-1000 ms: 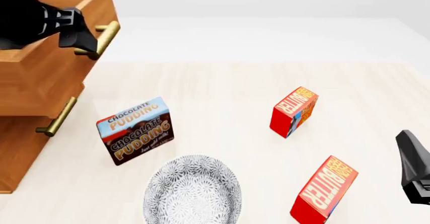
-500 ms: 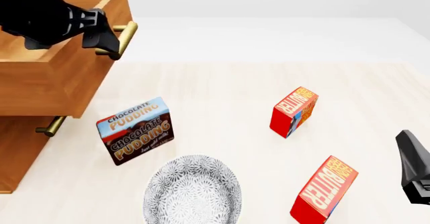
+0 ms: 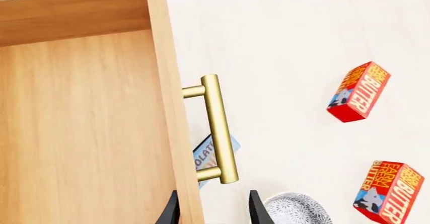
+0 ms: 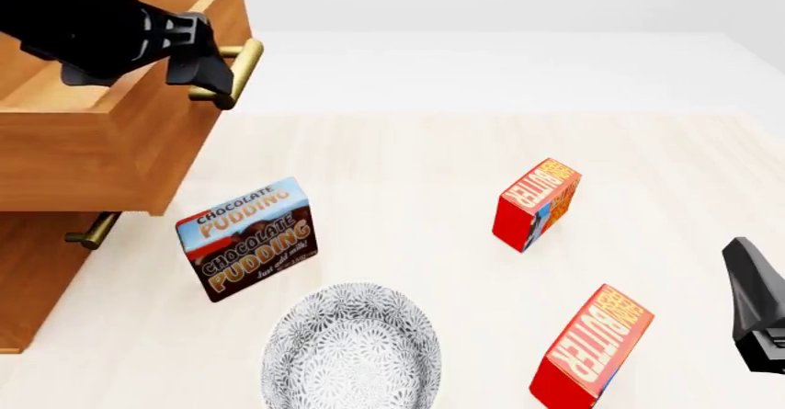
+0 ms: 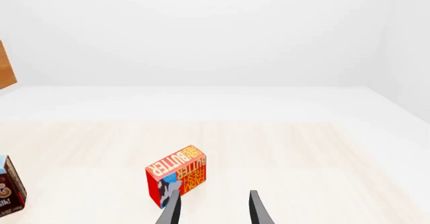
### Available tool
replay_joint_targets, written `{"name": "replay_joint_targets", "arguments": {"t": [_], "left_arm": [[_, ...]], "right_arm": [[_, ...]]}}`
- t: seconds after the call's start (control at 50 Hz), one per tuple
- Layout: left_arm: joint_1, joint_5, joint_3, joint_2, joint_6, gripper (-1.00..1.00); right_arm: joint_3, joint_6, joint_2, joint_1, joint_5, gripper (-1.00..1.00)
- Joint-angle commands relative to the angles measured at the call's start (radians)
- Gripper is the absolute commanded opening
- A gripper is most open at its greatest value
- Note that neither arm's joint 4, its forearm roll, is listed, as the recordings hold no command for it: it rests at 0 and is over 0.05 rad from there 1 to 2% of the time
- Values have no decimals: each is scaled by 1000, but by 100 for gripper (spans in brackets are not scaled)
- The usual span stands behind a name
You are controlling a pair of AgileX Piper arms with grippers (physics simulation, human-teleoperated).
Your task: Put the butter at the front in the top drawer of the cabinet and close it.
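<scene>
Top drawer (image 4: 110,142) pulled out, upper left of the front frame.
Left gripper (image 4: 211,64) spread around its handle (image 4: 239,71); right gripper (image 5: 213,209) spread, empty; butter (image 4: 593,345) stands lower right on the table (image 4: 405,170).

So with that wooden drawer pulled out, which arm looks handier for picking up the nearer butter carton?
The right. Its gripper waits open beside the front red butter carton. The left gripper is far off, at the brass bar handle of the honey-brown top drawer.
</scene>
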Motion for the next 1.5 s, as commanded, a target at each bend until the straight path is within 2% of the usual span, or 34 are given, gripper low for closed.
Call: {"name": "replay_joint_targets", "arguments": {"t": [0.02, 0.04, 0.1, 0.14, 0.3, 0.66, 0.8, 0.84, 0.9, 1.0, 1.04, 1.12, 1.16, 1.18, 1.26, 1.28, 1.36, 1.42, 1.46, 1.5], "left_arm": [[-88, -4, -52, -12, 7, 100], [-64, 13, -48, -5, 31, 100], [-59, 23, -61, -10, 36, 100], [-5, 51, -84, -22, 80, 100], [19, 104, -132, -46, 106, 100], [17, 214, -246, -63, 156, 100], [17, 222, -255, -78, 216, 100], [-7, 222, -268, -78, 216, 100], [-20, 221, -265, -82, 269, 100], [-92, 207, -315, -58, 326, 100], [-129, 191, -331, -52, 326, 100], [-151, 154, -276, -54, 390, 100], [-150, 148, -265, -56, 387, 100], [-160, 126, -255, -60, 420, 100], [-163, 114, -242, -55, 413, 100], [-180, 90, -237, -52, 451, 100], [-163, 64, -244, -56, 481, 100], [-202, 39, -250, -26, 467, 100], [-198, 31, -240, -25, 471, 100], [-225, 14, -268, 2, 463, 100]], "right_arm": [[1, 0, 0, 0, -1, 100], [1, 0, 0, 0, -1, 100], [1, 0, 0, 0, -1, 100], [1, 0, 0, 0, -1, 100], [1, 0, 0, 0, -1, 100], [1, 0, 0, 0, -1, 100], [1, 0, 0, 0, -1, 100], [1, 0, 0, 0, -1, 100], [1, 0, 0, 0, -1, 100], [1, 0, 0, 0, -1, 100], [1, 0, 0, 0, -1, 100], [1, 0, 0, 0, -1, 100], [1, 0, 0, 0, -1, 100], [1, 0, 0, 0, -1, 100], [1, 0, 0, 0, -1, 100], [1, 0, 0, 0, -1, 100], [1, 0, 0, 0, -1, 100], [1, 0, 0, 0, -1, 100], [1, 0, 0, 0, -1, 100], [1, 0, 0, 0, -1, 100]]}}
